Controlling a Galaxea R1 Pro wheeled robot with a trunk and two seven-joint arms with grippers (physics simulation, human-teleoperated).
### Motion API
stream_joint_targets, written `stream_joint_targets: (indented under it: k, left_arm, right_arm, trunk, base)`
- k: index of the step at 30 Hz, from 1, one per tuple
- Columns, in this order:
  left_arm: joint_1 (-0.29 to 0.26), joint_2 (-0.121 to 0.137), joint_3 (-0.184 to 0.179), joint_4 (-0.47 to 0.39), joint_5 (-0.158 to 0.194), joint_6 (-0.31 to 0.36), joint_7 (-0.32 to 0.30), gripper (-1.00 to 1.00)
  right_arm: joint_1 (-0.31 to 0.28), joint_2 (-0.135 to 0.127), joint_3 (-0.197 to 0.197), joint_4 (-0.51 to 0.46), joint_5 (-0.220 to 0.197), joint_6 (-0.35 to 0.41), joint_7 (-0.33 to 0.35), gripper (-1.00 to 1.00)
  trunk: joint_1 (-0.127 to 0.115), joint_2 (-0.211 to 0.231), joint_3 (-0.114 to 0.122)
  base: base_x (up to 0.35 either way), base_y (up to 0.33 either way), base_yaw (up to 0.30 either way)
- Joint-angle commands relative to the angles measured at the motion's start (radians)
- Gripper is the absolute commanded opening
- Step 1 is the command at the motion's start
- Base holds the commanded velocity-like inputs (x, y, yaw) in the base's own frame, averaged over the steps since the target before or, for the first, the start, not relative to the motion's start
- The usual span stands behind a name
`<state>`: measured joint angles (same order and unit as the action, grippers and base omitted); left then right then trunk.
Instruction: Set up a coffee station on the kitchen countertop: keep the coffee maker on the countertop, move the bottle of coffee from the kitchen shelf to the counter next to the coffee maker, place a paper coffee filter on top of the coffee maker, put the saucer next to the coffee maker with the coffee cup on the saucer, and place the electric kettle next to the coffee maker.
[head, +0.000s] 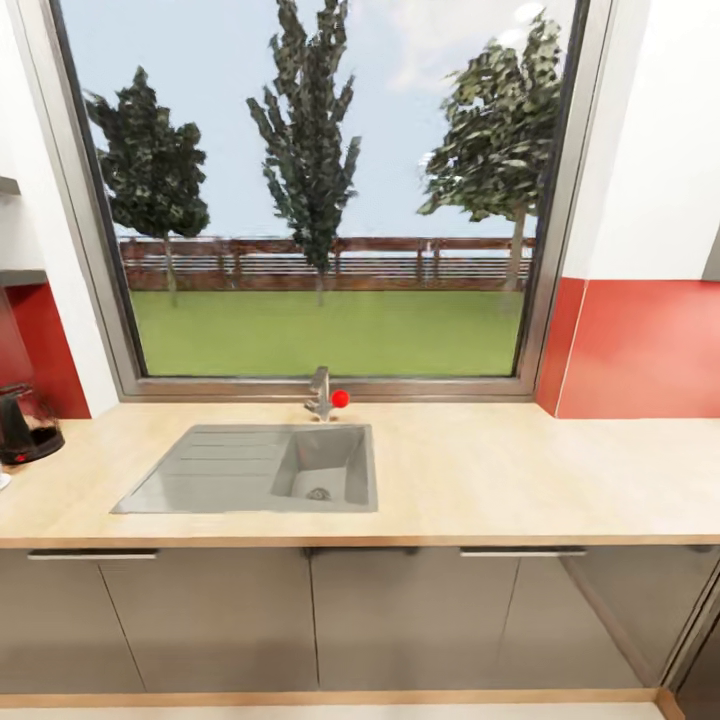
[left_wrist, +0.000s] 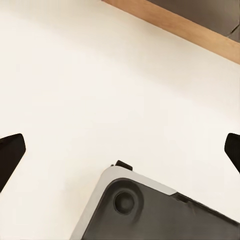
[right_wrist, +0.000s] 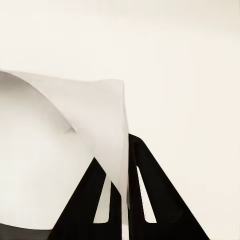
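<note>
The kitchen countertop (head: 480, 480) runs across the head view under a large window. At its far left edge stands the electric kettle (head: 22, 428), dark glass on a black base, partly cut off. In the right wrist view my right gripper (right_wrist: 122, 172) is shut on the paper coffee filter (right_wrist: 60, 130), a curved white sheet pinched at its edge between the black fingers (right_wrist: 155, 195). My left gripper (left_wrist: 122, 150) is open, with a black fingertip (left_wrist: 11, 150) at each side of the left wrist view and nothing between them. The coffee maker, bottle of coffee and coffee cup are out of view.
A grey sink (head: 250, 470) with a drainboard is set into the counter, with a faucet (head: 320, 392) and a red knob (head: 341, 398) behind it. Grey cabinet doors (head: 400, 620) sit below. The robot's grey base (left_wrist: 150, 210) rests on a pale floor.
</note>
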<state>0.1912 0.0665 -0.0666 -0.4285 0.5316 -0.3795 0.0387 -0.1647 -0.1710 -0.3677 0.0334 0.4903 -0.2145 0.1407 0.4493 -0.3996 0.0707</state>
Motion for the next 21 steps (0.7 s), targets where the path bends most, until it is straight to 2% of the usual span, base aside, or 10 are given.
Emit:
stream_joint_targets:
  k: [1,8,21]
  left_arm:
    - [0.001,0.0,-0.007,-0.001,0.007,-0.002,0.004,1.0]
    - [0.001,0.0,-0.008,-0.001,0.006,-0.002,0.003,1.0]
    - [0.001,-0.001,-0.01,-0.001,0.007,-0.002,0.003,1.0]
  right_arm:
    - [-0.001,-0.001,-0.008,0.003,0.002,-0.005,0.005,-1.0]
    - [-0.001,-0.001,-0.008,0.003,0.002,-0.005,0.005,-1.0]
    - [-0.001,0.0,-0.008,0.003,0.002,-0.005,0.005,-1.0]
  trunk:
    - [0.001,0.0,0.0]
    - [0.001,0.0,0.0]
    - [0.001,0.0,0.0]
  base:
    - [0.201,0.289,0.0]
    - [0.141,0.311,0.0]
    - [0.015,0.336,0.0]
